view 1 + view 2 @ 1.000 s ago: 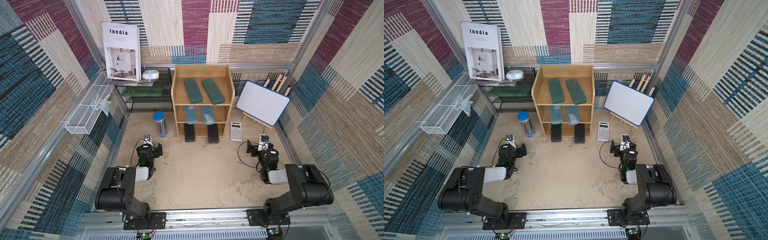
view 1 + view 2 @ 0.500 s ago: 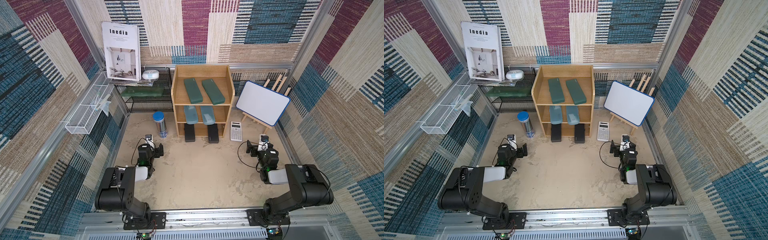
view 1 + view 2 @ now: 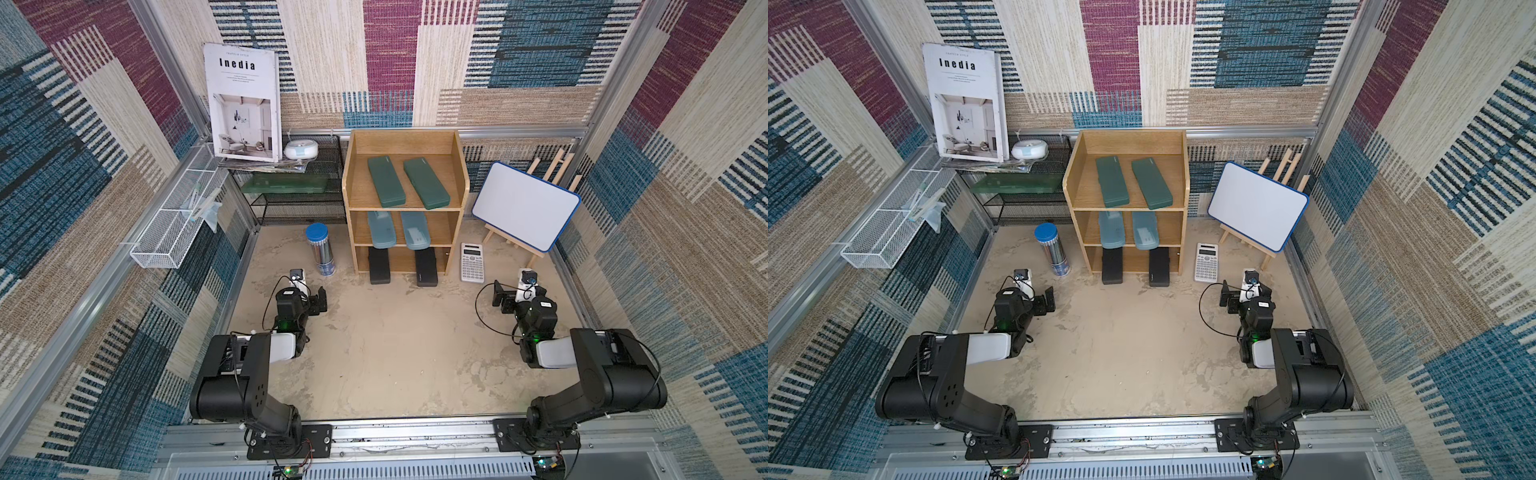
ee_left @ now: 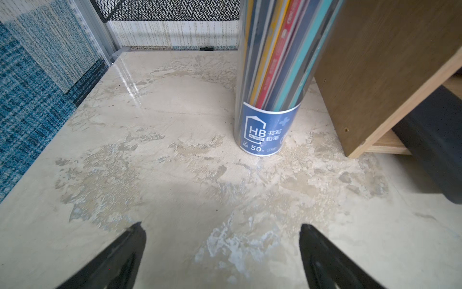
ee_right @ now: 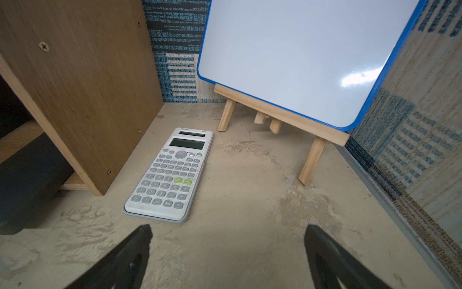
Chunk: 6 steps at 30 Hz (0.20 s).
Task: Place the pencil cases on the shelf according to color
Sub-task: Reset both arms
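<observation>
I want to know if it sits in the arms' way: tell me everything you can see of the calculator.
The calculator is a slim, white, plastic-looking scientific model seated in a grey cover that shows round its near end. It has a dark blank display, a solar strip above, grey keys and two green ones. It lies flat, face up, on the beige tabletop, close beside the wooden shelf with a narrow strip of table between, near the easel. Nothing rests on it.
</observation>
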Motion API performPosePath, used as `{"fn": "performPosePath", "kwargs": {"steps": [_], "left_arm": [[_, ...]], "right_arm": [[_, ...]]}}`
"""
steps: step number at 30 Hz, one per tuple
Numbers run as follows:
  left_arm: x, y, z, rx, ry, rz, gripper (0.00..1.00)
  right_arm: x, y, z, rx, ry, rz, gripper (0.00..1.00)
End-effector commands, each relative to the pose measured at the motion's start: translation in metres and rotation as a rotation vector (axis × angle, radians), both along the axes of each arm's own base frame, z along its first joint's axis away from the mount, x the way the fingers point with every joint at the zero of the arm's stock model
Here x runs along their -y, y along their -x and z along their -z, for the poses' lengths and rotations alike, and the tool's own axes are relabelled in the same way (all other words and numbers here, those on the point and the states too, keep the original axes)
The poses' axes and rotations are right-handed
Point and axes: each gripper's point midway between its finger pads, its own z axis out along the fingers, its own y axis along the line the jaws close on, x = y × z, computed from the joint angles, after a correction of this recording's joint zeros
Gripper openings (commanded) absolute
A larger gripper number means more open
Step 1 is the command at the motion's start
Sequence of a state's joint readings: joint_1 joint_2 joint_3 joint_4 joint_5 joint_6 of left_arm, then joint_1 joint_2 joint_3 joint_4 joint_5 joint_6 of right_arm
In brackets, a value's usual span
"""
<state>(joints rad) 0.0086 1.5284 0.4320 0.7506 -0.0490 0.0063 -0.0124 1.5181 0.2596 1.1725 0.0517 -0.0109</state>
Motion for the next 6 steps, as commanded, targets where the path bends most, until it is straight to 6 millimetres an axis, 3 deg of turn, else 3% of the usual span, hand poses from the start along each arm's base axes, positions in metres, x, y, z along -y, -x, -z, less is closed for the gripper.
{"fn": "performPosePath", "kwargs": {"steps": [1, 6], "left_arm": [[0.001, -0.003, -0.0041, 0.015, 0.004, 0.006, 1.0], [0.0007, -0.0038, -0.0034, 0.012, 0.007, 0.005, 1.0]], "right_arm": [[0.0006, -0.0014, -0.0052, 0.02, -0.003, 0.006, 0.99], [0.001, -0.0015, -0.0051, 0.02, -0.003, 0.007, 0.99]]}}
